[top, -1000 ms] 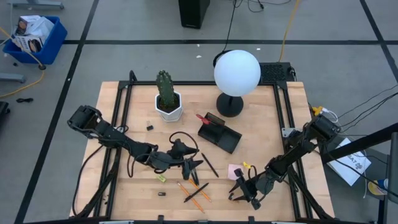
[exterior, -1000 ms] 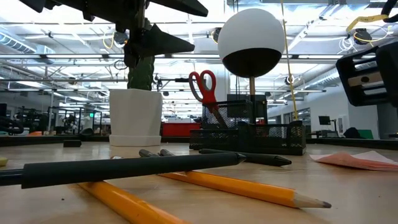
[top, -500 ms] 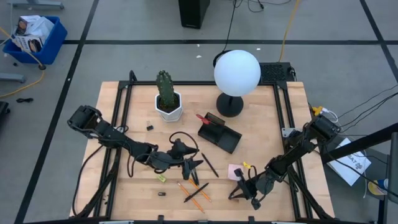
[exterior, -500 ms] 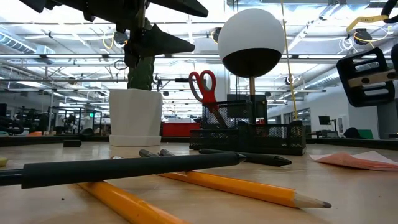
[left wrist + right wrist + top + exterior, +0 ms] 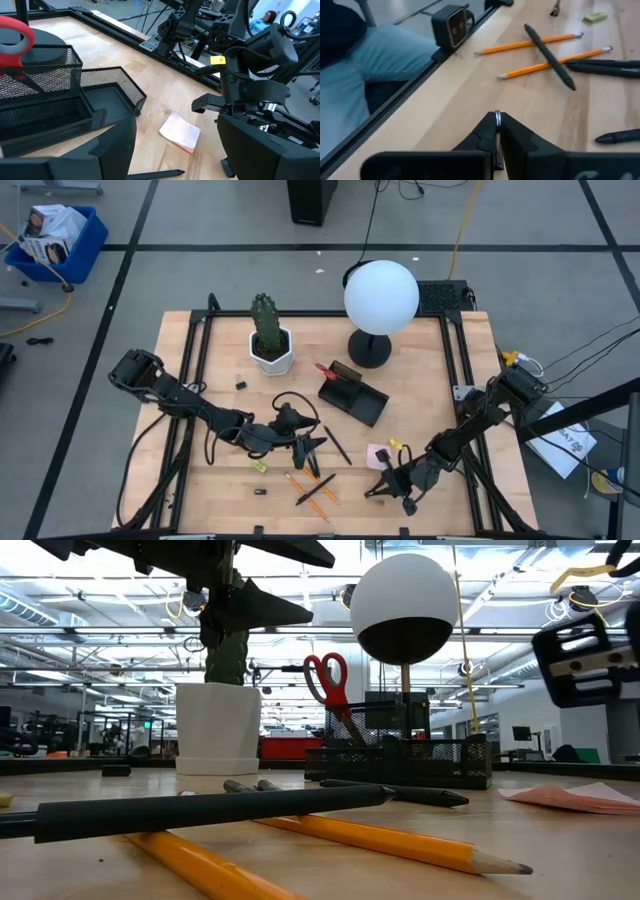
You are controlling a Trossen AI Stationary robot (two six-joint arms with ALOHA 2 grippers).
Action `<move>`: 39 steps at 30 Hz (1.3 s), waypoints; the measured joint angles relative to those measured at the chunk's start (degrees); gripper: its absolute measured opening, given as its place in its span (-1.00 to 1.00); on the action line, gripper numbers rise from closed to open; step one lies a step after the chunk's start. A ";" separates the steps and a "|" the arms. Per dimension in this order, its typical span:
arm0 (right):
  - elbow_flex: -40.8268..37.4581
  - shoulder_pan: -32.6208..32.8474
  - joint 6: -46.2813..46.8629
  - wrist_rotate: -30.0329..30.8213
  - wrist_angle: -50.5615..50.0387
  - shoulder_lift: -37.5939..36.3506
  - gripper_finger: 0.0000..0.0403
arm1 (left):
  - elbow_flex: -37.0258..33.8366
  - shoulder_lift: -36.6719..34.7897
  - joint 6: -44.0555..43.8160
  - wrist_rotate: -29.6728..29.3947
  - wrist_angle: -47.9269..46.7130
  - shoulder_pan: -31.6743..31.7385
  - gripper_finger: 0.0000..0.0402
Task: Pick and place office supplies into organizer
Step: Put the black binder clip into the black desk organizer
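Right wrist view shows our right gripper [image 5: 497, 131] closed on a small binder clip; we should spread the fingers before descending squarely over the sticky-note pad [image 5: 377, 454].

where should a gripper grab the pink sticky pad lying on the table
The pink pad lies flat on the wood, clear of the organizer, so come straight down from above and pinch two opposite edges. Its low, flat shape leaves only the thin sides to grip. The right gripper is nearest.
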 joint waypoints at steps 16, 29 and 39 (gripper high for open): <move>0.00 -8.85 -9.76 11.30 3.46 -2.07 -0.98 | 0.00 0.00 0.58 -0.02 -0.09 0.00 0.42; 0.02 -22.84 -19.07 13.18 8.84 -7.49 -0.98 | 0.00 0.02 0.67 0.07 -0.48 -0.05 0.42; 0.01 -32.34 -15.25 9.93 6.30 -7.43 -0.98 | 0.00 0.02 1.89 4.20 -0.46 -0.11 0.42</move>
